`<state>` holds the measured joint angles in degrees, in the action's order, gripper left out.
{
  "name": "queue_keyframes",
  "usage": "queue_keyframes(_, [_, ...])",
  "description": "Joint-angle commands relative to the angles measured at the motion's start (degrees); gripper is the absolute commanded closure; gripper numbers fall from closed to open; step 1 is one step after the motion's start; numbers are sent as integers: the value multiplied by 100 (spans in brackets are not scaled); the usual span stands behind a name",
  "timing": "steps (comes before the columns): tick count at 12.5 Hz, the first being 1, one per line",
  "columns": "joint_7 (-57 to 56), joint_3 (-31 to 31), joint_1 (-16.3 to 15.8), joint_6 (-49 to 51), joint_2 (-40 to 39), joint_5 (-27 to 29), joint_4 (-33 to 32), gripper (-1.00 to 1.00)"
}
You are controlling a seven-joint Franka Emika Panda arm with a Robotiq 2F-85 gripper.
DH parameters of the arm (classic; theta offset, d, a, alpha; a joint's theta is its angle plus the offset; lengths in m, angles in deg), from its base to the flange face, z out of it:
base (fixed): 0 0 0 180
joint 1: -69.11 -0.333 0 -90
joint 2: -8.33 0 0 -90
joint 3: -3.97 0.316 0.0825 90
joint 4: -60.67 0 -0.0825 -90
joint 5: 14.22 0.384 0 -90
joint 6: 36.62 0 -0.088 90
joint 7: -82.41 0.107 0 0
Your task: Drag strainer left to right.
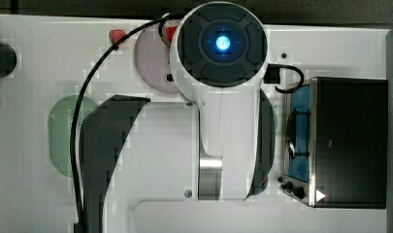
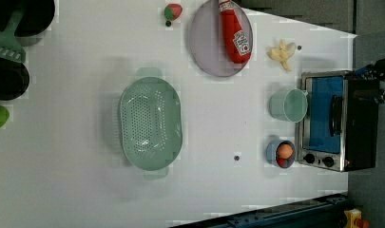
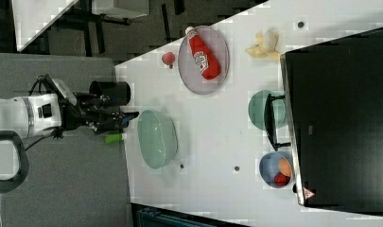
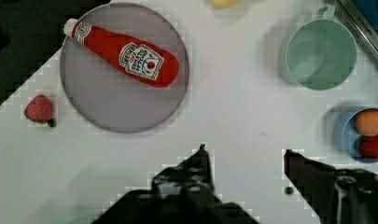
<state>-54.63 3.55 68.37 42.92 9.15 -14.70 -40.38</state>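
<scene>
In the top view the robot arm (image 1: pixel 218 97) covers most of the scene, and of the strainer (image 1: pixel 63 136) I can see just a pale green part at the top view's left, partly behind a dark arm cover. The plate (image 1: pixel 153 60) is also half hidden there.

In the left view the strainer (image 2: pixel 150 123) is fully visible: a large mint-green oval with a wide rim, a perforated centre and a small handle at each end. It stands alone on the white tabletop (image 2: pixel 85 142), in the middle part.

In the right view the strainer (image 3: pixel 157 138) lies close to the tabletop edge, and the gripper (image 3: pixel 127 117) hangs just beside that edge, near the strainer. In the wrist view the gripper (image 4: pixel 245 156) has its two dark fingers apart, with nothing between them.

In the left view, bare tabletop lies between the strainer and the green cup (image 2: pixel 288 105), the blue bowl (image 2: pixel 280 153) and the toaster oven (image 2: pixel 335 121) at the left view's right.
</scene>
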Motion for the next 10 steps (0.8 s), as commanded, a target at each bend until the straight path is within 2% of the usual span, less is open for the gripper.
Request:
queue_keyframes(1, [906, -163, 229, 1062, 1284, -93, -171, -60])
queue_keyframes(3, [905, -69, 176, 1006, 1280, -42, -172, -99])
queue_keyframes(7, [1059, 738, -110, 999, 1167, 237, -175, -100])
queue_keyframes(10, [2251, 1579, -187, 935, 948, 237, -197, -100])
